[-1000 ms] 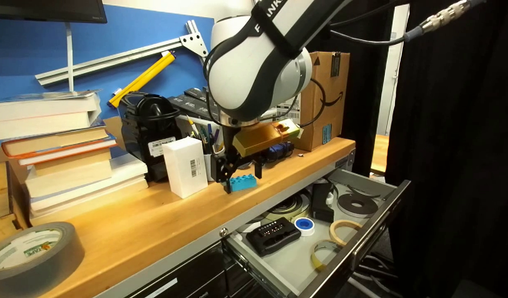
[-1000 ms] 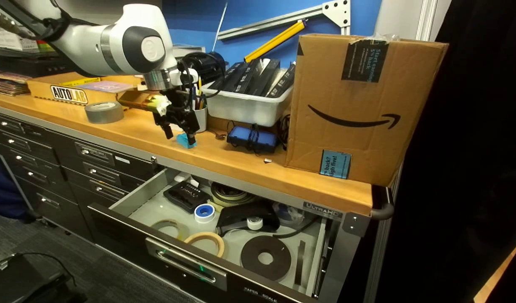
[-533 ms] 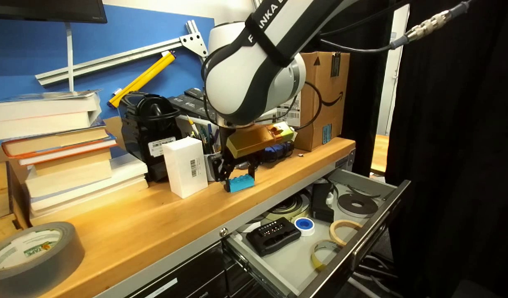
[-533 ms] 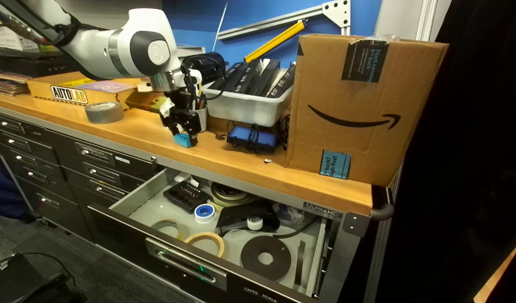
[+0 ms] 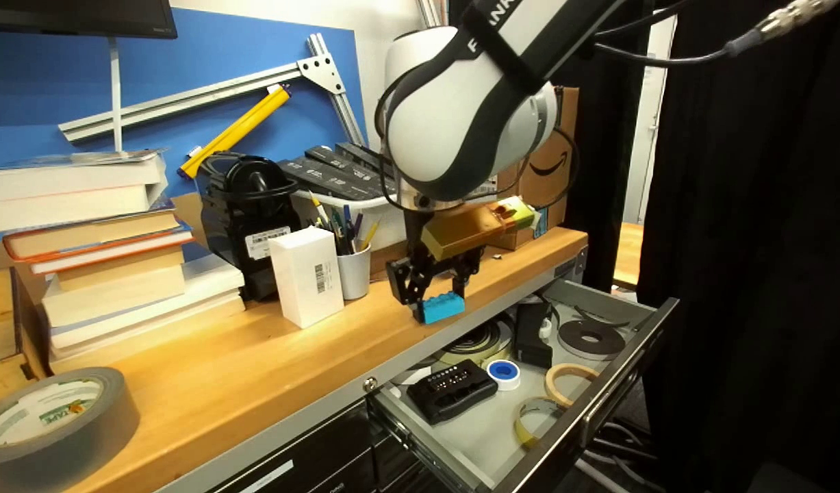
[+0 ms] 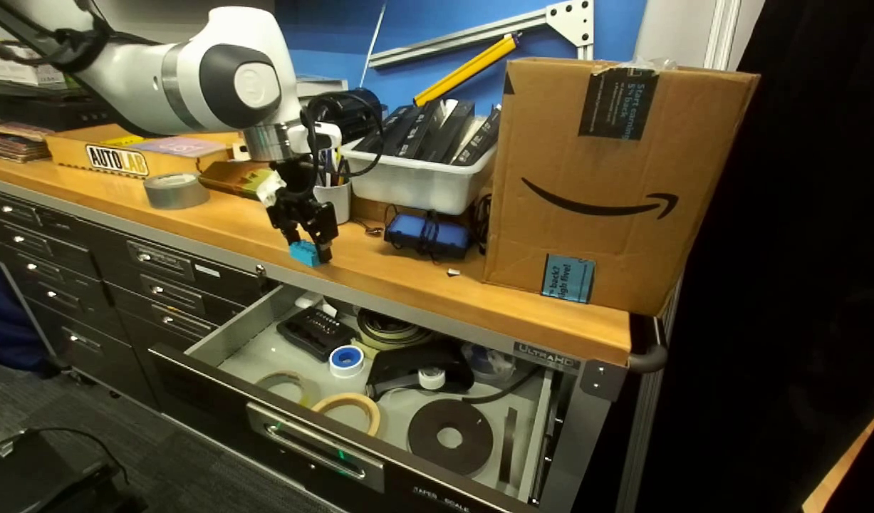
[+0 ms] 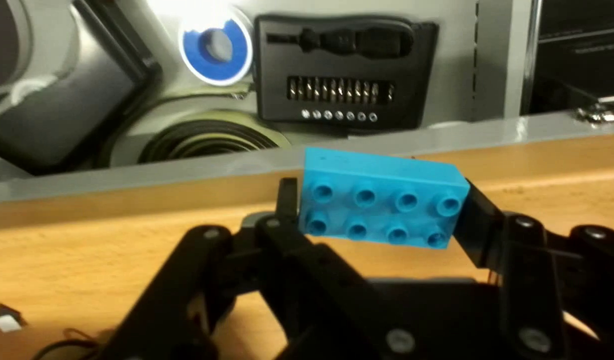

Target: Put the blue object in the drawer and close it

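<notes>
Studded blue brick (image 7: 382, 200) clamped in jaws; shallow metal drawer (image 6: 401, 406) open.

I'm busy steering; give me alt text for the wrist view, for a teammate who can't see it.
The gripper holds the blue brick by its two ends, over the wooden bench, near its edge. Across the top of the picture, the open drawer contains a black bit set, a blue-and-white spool and a partly visible dark coil.

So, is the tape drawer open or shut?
Open: both exterior views show the drawer pulled out from under the worktop, tapes visible inside.
</notes>
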`<act>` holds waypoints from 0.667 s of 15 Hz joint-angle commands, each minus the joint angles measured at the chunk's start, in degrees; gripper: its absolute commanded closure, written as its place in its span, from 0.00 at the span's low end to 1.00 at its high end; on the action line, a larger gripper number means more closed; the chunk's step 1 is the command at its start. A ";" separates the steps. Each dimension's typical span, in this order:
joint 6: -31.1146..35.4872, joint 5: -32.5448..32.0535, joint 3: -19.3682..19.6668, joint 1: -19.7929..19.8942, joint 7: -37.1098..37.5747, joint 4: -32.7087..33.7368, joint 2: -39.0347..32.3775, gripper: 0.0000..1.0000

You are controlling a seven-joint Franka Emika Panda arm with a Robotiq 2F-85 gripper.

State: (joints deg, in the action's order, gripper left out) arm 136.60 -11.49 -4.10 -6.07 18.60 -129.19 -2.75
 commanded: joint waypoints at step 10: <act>8.82 6.94 3.69 5.16 -11.46 -19.21 6.71 0.51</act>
State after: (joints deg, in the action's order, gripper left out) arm 142.38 -7.30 -0.38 -1.04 9.47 -147.49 5.04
